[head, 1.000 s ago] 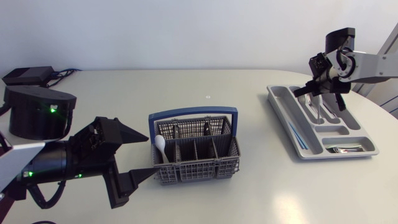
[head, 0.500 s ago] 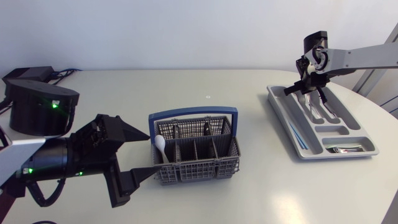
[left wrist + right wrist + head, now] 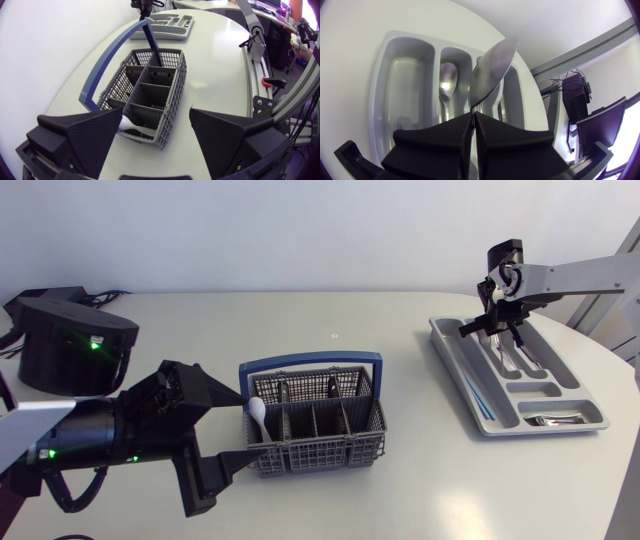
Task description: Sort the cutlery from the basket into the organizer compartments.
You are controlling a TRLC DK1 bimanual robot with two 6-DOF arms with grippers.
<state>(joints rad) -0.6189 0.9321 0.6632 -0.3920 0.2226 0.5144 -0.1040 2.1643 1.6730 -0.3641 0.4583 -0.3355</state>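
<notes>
My left gripper (image 3: 156, 119) stands at the left end of the basket (image 3: 330, 442), fingers spread wide and holding nothing. The basket's end lies between and just ahead of the two wedges, and I cannot tell whether either touches the mesh. I judge this to be an approach for the next pick, since the only item I can see in the basket, a white spoon (image 3: 258, 413), leans bowl-up in the leftmost near compartment, close to those fingers. The blue handle (image 3: 310, 364) arches upright over the basket, so a reach inside would have to pass to one side of it. Well apart to the right lies the grey organizer (image 3: 453, 372), angled from far left to near right. My right gripper (image 3: 472, 116) hangs over its far end, clamped on the thin handle of a metal spoon (image 3: 491, 65) whose bowl points ahead of the fingers, above the middle long compartments. A second spoon (image 3: 447, 79) already lies in one of these, which is why I judge that compartment to be the target. The held spoon appears clear of the tray and is not yet released. Other cutlery (image 3: 552, 420) lies in the small near compartment. Risk noted: the grip sits at the bowl end of the handle, so the spoon may swing or land askew on release
</notes>
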